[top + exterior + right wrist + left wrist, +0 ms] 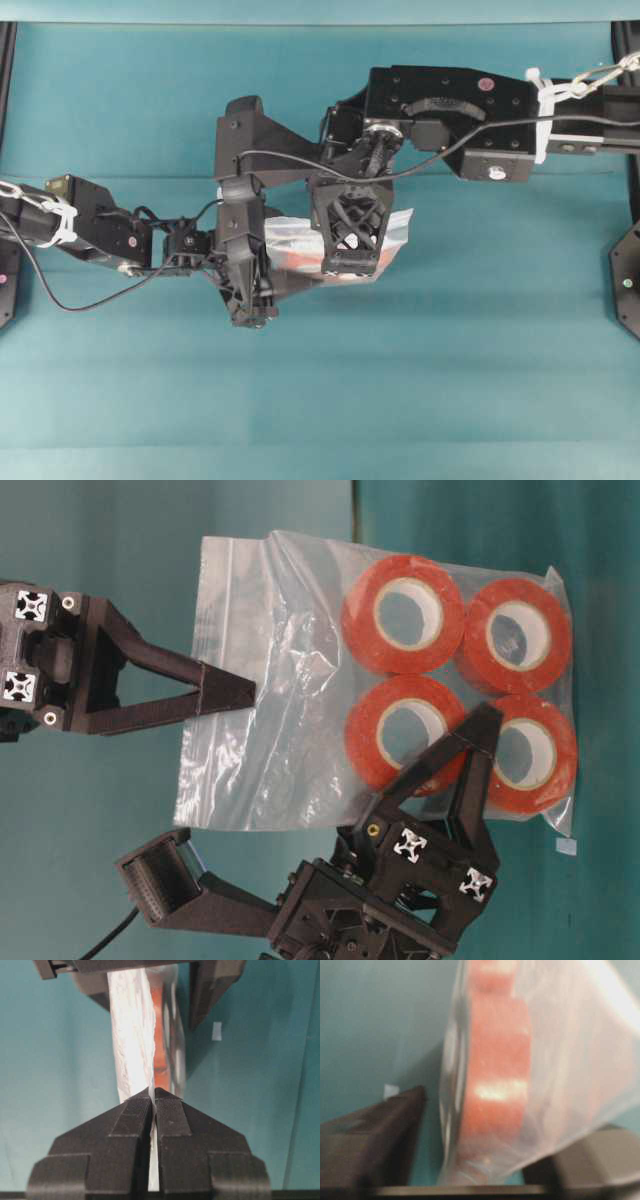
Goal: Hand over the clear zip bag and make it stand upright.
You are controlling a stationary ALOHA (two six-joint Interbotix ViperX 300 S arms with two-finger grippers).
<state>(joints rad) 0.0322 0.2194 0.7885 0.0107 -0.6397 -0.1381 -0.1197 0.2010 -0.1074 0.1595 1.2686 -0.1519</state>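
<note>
My arms are matte black throughout, built from blocky housings joined by rounded motor casings. On my right arm [450,120], at the upper right of the overhead view, small dark screws dot the flat top plate, a red round sticker sits near one corner, and white cord is knotted round the link beside it. A thin black cable [300,160] loops across the middle. My left arm [90,225], at the left edge, wears the same white lashing and a trailing black wire. My right gripper [153,1095] ends in ribbed wedge-shaped fingers; white cross-shaped marks stud my left gripper [425,810] near its base.
</note>
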